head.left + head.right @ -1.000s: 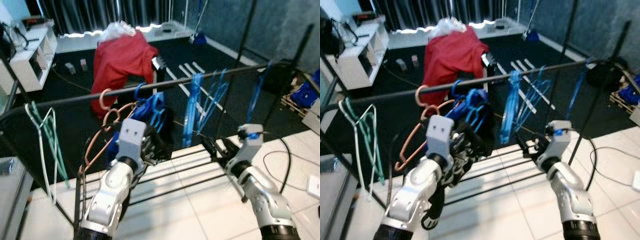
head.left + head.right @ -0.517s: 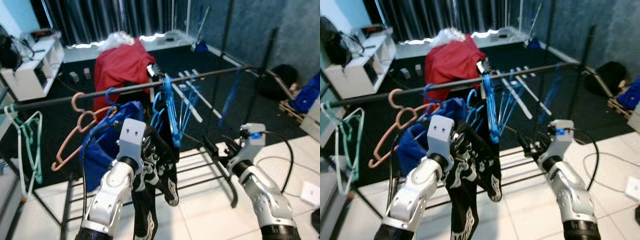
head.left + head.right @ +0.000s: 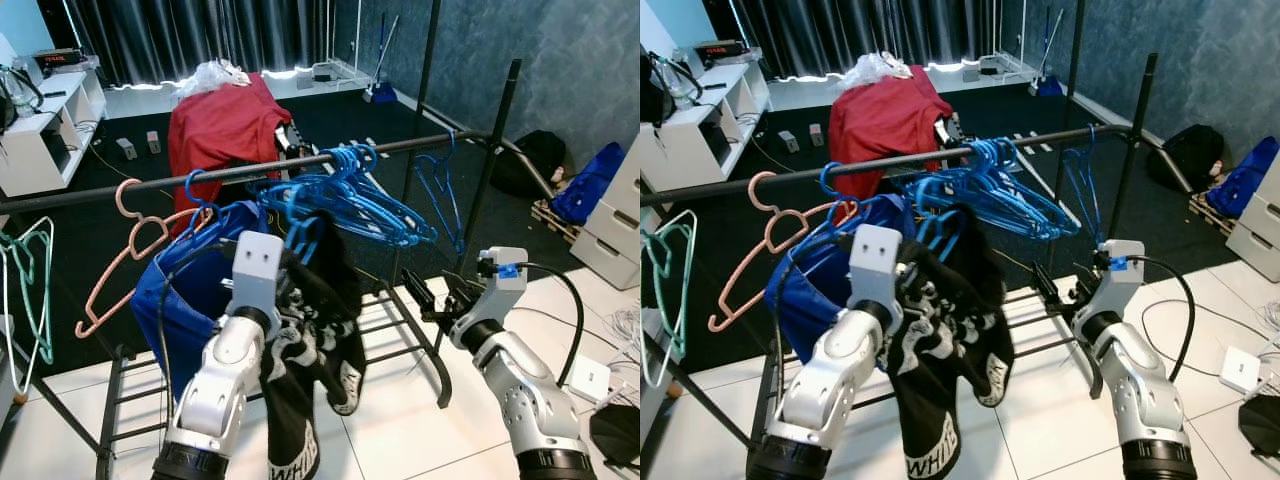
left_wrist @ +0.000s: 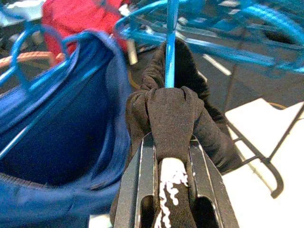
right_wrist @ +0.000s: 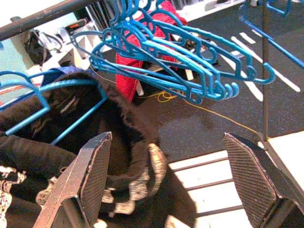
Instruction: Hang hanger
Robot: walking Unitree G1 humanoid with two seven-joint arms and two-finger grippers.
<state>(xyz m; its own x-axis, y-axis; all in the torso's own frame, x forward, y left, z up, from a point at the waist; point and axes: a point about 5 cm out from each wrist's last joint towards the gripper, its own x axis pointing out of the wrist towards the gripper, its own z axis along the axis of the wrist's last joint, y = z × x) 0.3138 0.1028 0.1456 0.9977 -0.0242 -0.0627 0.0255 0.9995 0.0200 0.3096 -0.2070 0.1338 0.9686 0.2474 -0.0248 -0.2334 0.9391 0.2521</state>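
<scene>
hanging just below the black rail (image 3: 250,172), the blue hanger (image 4: 170,42) carries a black garment (image 3: 940,340) with white print, and the left end effector (image 4: 171,190) is clenched on that cloth right under the hanger's neck. a bunch of blue hangers (image 3: 370,200) hooks on the rail beside it, a pink hanger (image 3: 130,250) and blue garment (image 3: 190,300) to its left. the right end effector (image 5: 171,180) hovers released, fingers spread wide, near the rack.

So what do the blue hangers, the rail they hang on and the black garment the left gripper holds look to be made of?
Blue hangers: likely moulded plastic, from their even glossy colour and thin rounded bars. Rail: probably dark painted metal tube, straight with a dull sheen. Black garment: soft knit fabric with white print, bunched in folds between the left gripper's fingers.
</scene>
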